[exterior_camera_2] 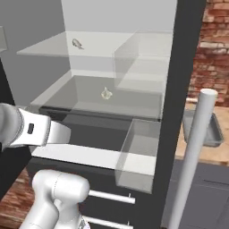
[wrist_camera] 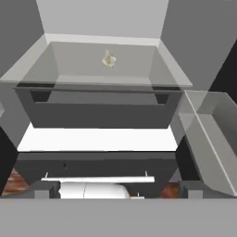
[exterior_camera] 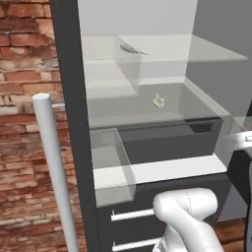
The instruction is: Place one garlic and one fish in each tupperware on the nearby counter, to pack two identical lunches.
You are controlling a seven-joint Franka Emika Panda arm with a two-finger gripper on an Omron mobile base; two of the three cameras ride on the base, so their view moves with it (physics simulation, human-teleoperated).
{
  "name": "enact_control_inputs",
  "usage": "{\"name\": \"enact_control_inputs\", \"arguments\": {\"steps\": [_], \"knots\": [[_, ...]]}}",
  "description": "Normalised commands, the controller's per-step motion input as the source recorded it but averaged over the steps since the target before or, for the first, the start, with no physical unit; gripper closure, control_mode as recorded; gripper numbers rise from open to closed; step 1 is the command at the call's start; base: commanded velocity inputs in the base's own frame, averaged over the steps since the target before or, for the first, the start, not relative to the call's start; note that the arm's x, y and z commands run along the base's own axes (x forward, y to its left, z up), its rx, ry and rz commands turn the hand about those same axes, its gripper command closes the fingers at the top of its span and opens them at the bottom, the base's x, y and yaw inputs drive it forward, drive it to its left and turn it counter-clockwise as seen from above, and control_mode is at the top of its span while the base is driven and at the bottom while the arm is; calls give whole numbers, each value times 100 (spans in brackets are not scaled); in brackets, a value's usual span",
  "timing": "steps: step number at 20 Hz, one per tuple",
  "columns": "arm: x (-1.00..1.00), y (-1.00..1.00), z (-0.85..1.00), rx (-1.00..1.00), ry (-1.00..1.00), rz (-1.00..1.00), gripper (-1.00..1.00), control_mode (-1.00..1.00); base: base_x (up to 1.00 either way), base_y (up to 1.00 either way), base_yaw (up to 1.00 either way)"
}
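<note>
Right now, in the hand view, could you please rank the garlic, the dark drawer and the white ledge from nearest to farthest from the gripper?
From the open gripper:
1. The white ledge, just ahead and low.
2. The dark drawer, behind the ledge.
3. The garlic, on the glass shelf above the drawer, towards the back.

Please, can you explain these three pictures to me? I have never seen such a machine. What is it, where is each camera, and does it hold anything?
It is a white robot arm in a computer-drawn kitchen, facing an open fridge. Two cameras look from behind the arm, on its left and right; the third sits on its hand. A fish lies on the upper glass shelf, a garlic on the shelf below. One tupperware stands on the counter at the right. The claw is open and holds nothing.
</note>
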Motion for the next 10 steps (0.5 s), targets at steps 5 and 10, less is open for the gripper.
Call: {"name": "enact_control_inputs", "arguments": {"steps": [5, 10], "knots": [[0, 0, 0, 0, 0, 0, -100, 100, 98, 12, 0], [0, 0, 0, 0, 0, 0, -100, 100, 82, 42, 0]]}}
